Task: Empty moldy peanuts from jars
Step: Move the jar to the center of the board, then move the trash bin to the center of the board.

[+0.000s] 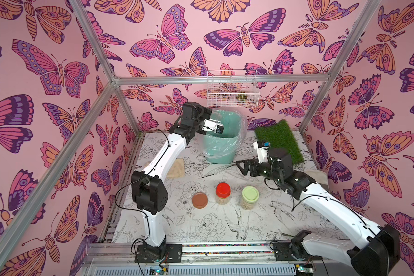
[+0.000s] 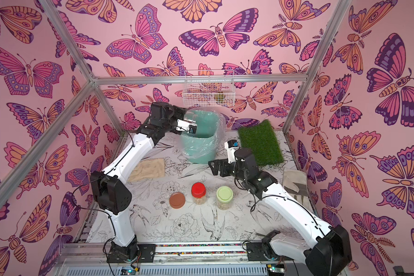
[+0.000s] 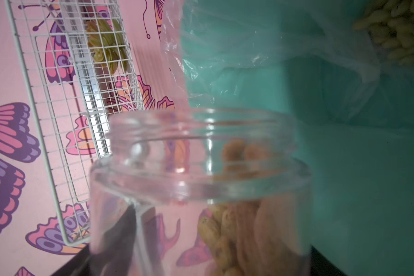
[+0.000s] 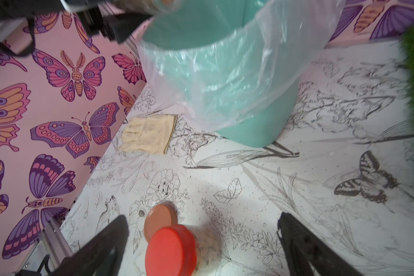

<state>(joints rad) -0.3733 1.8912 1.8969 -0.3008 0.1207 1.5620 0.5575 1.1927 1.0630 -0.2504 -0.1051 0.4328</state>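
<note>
in both top views the left gripper (image 1: 212, 122) (image 2: 186, 124) is clamped on an open jar (image 1: 216, 116), held over the bin (image 1: 221, 153) at its rim and tipped about onto its side. the right gripper (image 1: 242, 165) hangs wide and empty near the bin. a brown lid (image 1: 199, 200) lies flat beside 2 upright, capped jars, the red jar (image 1: 223, 193) and the green jar (image 1: 250, 197), all in 1 row.

left wrist: the jar's mouth points away from the wrist, long axis across the bin. the peanuts (image 3: 232, 229) lie along the wall nearest the bin.

right wrist: the fingers (image 4: 105, 241) are spread wide, holding nothing.
</note>
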